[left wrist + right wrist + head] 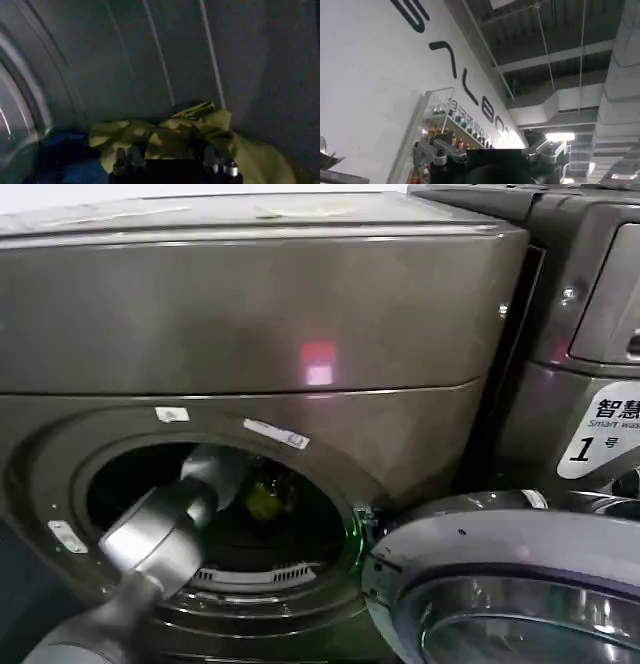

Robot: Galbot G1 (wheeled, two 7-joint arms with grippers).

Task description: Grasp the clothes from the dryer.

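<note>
The dryer fills the head view, its round opening low in the front and its door swung open beside that opening. The left arm reaches through the opening into the drum. On the drum floor lies the yellow-green garment, with the dark blue one touching its side. The left claw hangs released just over the yellow-green garment, fingers spread. The right claw, away from the dryer, points up at a ceiling, fingers spread.

Left arm — glossy silver-grey, rounded segments — black hand.
</note>
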